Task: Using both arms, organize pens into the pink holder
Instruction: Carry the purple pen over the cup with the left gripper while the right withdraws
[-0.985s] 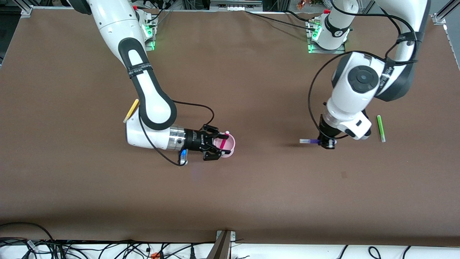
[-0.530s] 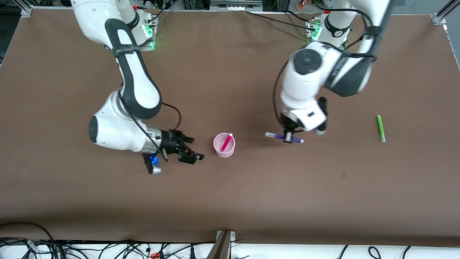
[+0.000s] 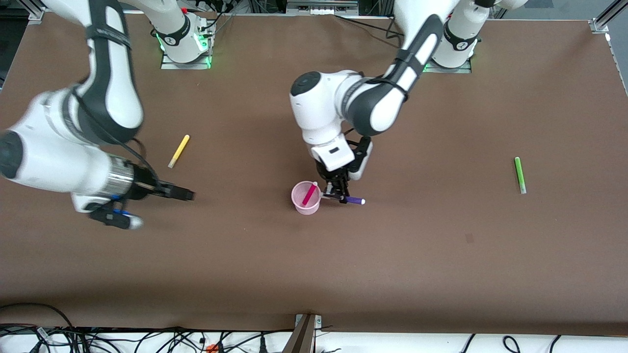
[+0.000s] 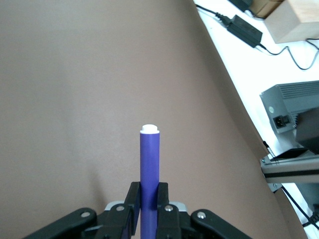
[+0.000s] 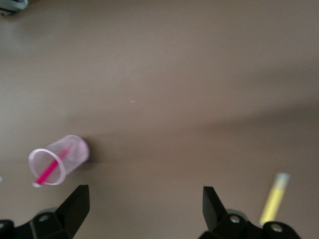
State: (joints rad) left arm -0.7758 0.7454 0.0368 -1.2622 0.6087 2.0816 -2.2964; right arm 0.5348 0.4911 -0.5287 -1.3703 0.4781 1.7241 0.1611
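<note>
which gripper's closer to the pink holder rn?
Left. The left gripper, shut on the purple pen, is right beside the pink holder. The right gripper, open, is well off toward the right arm's end.

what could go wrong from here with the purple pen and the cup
1. The left gripper holds the purple pen lying flat beside the pink holder, not above it; if released without tilting, the pen may land on the table.
2. The holder is light and the gripper is close to its rim; a nudge could tip it and spill the magenta pen.
3. The right gripper, open, must still reach the yellow pen; a sweep could knock it aside.
</note>
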